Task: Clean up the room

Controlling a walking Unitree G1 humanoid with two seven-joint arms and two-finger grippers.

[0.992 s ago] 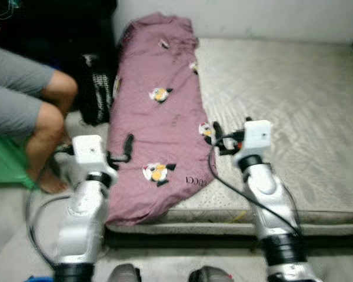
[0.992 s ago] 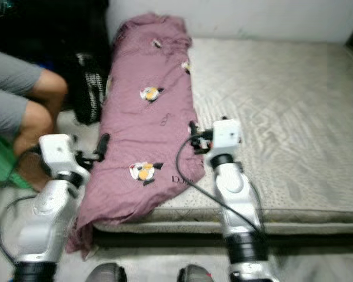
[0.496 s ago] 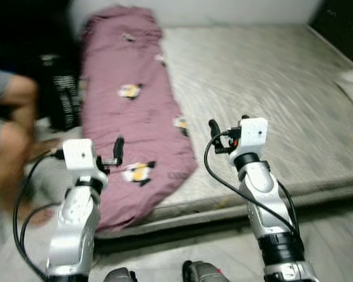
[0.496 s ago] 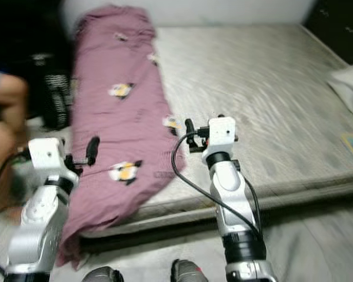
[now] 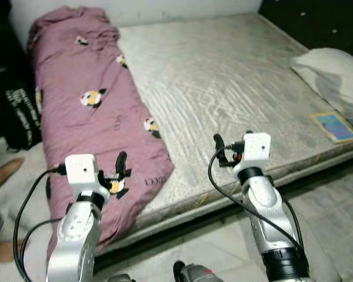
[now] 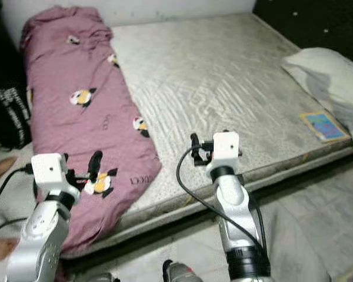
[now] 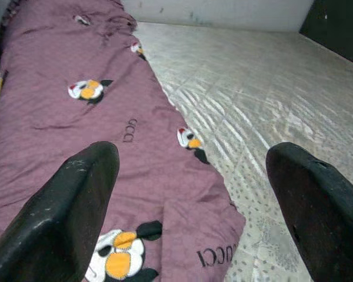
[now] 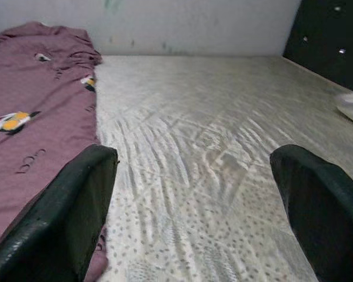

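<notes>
Both tools are wide open and hold nothing: the left tool hovers over the purple blanket, the right tool over the bare mattress. The blanket's edge at 7 o'clock overhangs the bed, so a shallow pinch there could drag it to the floor.

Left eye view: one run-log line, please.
left gripper open over purple blanket | right gripper open over bare mattress | nothing held

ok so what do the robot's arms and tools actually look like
Both arms are glossy silver with black bands near the base. Each wrist carries a white boxy camera housing, with a thin black cable looping down along the arm. The left tool and right tool each have two long matte black fingers, slightly scuffed.
</notes>
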